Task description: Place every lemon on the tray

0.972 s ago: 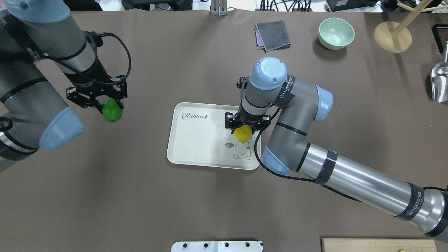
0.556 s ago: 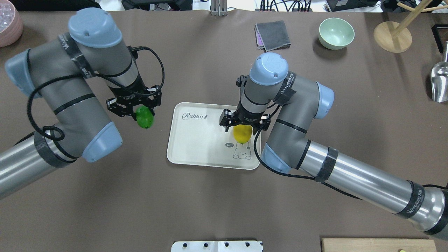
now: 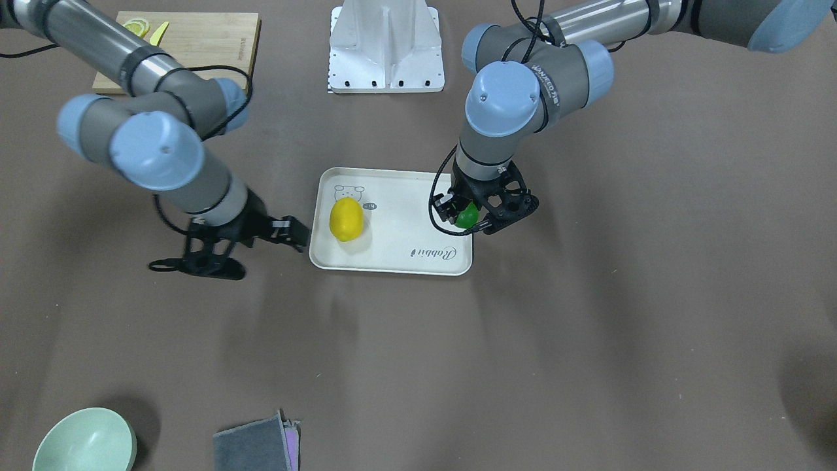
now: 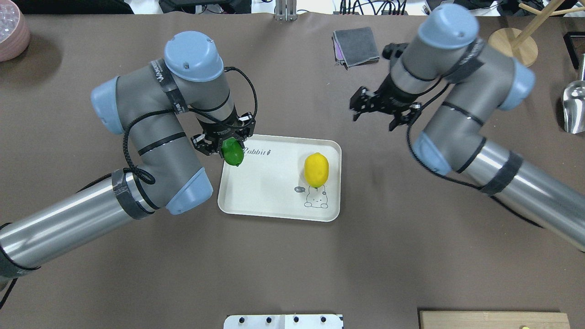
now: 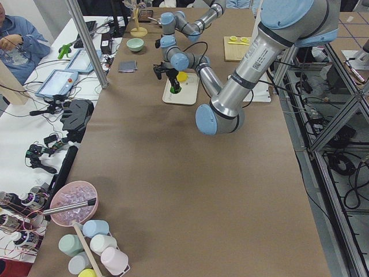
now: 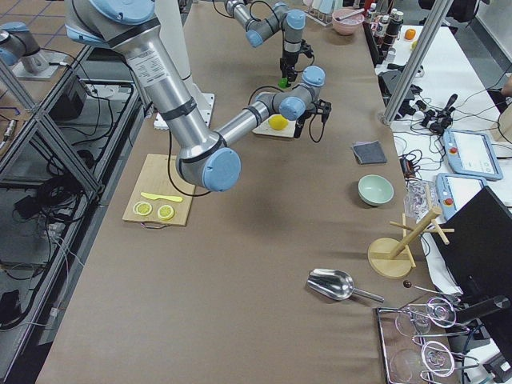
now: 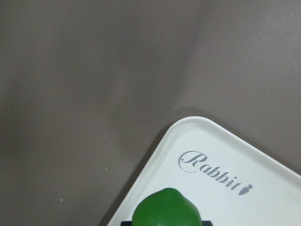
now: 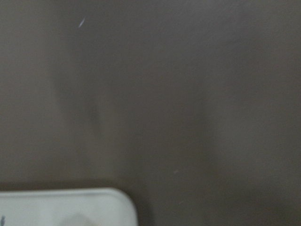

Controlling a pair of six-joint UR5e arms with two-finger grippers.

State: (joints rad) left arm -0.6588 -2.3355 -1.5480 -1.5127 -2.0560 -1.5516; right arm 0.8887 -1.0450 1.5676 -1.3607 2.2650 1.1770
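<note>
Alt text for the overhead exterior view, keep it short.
Left gripper holds the green lemon over the tray's corner beside the "Rabbit" script. The yellow lemon lies on the tray by the bear drawing. Right gripper hangs open and empty off the tray's right side.

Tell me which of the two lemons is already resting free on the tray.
The yellow lemon: it lies on the tray by the bear drawing, released. The green lemon is gripped in the left hand over the tray's corner.

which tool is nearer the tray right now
Left. The left tool, shut on the green lemon, hangs over the tray's corner by the Rabbit script. The right tool is open and off the tray, beyond its opposite short side.
</note>
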